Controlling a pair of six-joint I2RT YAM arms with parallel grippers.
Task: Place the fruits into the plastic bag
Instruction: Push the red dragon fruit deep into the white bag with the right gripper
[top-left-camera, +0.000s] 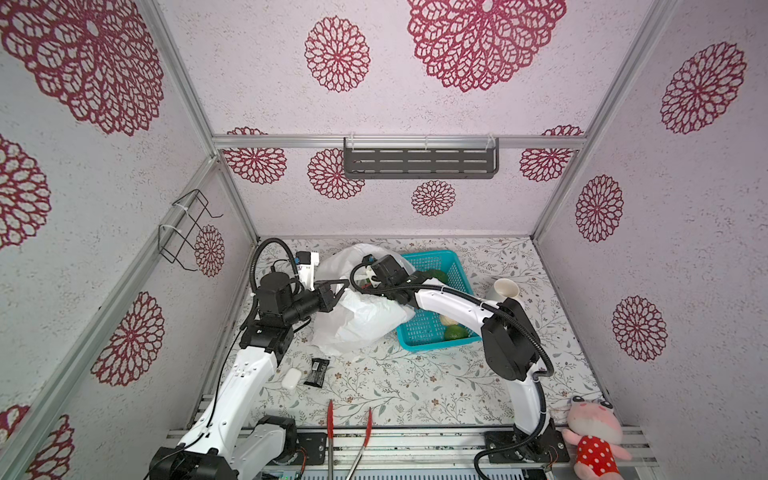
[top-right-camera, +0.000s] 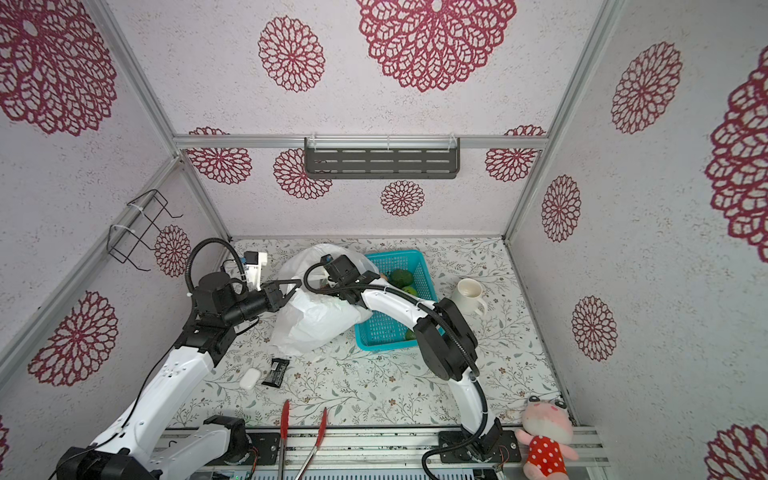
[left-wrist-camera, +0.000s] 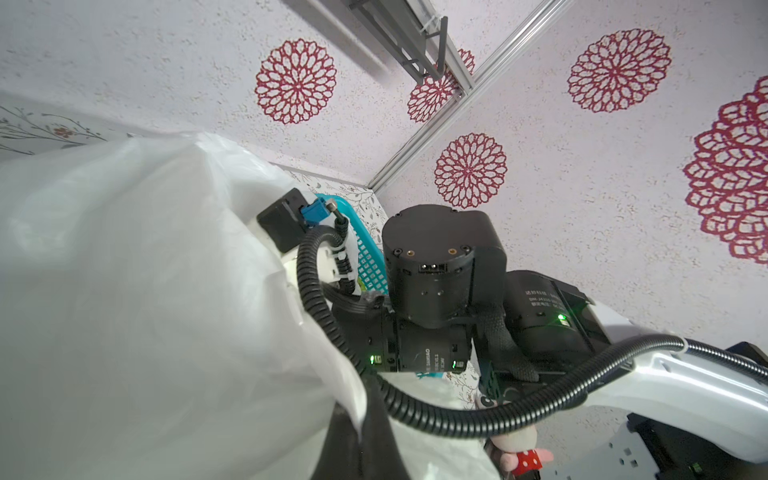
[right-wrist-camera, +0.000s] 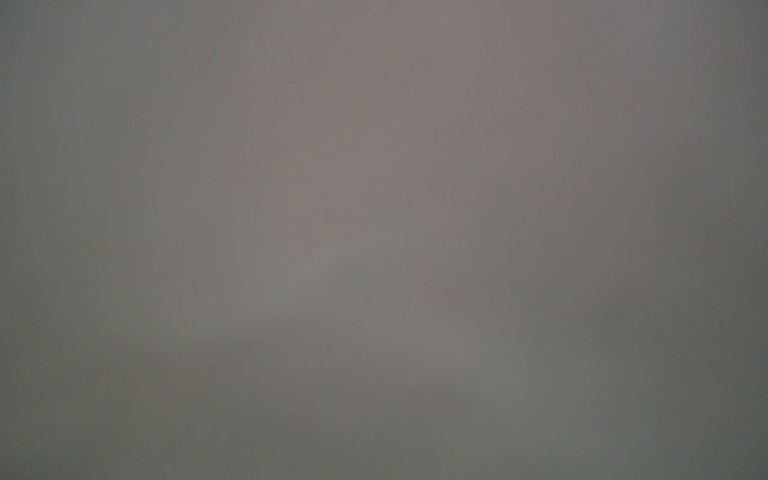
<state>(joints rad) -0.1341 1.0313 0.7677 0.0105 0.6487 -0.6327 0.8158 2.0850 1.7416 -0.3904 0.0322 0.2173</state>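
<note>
Found left gripper (top-left-camera: 344, 284) pinched together on a raised fold of the plastic bag (top-left-camera: 365, 320), upper arm rising steeply from the base, wrist level and pointed across the bag. Found right gripper (top-left-camera: 376, 279) plunged into the bag mouth just beside it, jaws hidden by film, spread wide, forearm stretched across the teal basket (top-left-camera: 419, 332). Noted fruits (top-left-camera: 437, 274), green and cream, lying in that basket behind the right wrist, apart from both grippers.

We find open tabletop (top-left-camera: 415, 386) across the lower middle in both top views, above the tongs (top-left-camera: 330, 419). At centre the bag (top-left-camera: 361, 320) and basket (top-left-camera: 436, 343) block passage, the right arm (top-left-camera: 449, 305) lying over both. A mug (top-left-camera: 505, 289) stands just right of the basket; a case (top-left-camera: 291, 378) and packet (top-left-camera: 316, 372) lie lower left.
</note>
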